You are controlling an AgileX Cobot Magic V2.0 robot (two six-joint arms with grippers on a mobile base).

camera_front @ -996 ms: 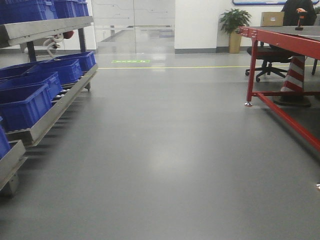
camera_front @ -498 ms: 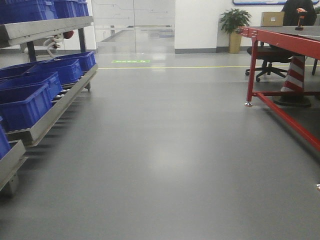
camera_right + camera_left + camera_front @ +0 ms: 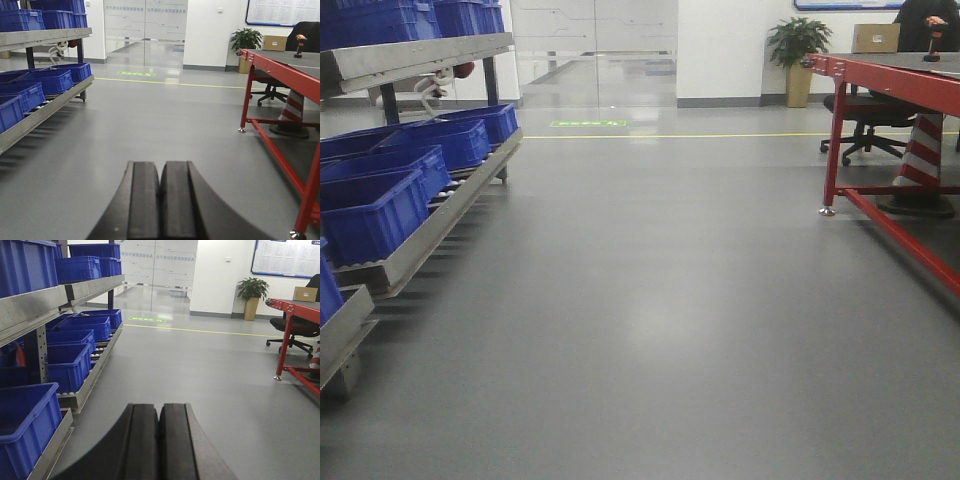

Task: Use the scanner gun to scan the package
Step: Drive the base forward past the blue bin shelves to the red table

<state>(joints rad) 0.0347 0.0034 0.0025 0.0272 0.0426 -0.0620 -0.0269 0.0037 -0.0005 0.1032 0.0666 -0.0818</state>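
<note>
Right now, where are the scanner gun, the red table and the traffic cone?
scanner gun (image 3: 300, 44): right wrist view, middle of its body.
red table (image 3: 280, 70): right wrist view, its near side rail.
traffic cone (image 3: 294, 110): right wrist view, its striped side.

No text is legible anywhere. The printed sheets on the wall board (image 3: 287, 259) at upper right, the green floor marking (image 3: 148, 319) at centre, and the pale lettering on the glass doors (image 3: 145, 25) at top centre are all too blurred to read.

Front view panned slightly left; red table (image 3: 880, 78), plant (image 3: 797, 38) shifted right.
</note>
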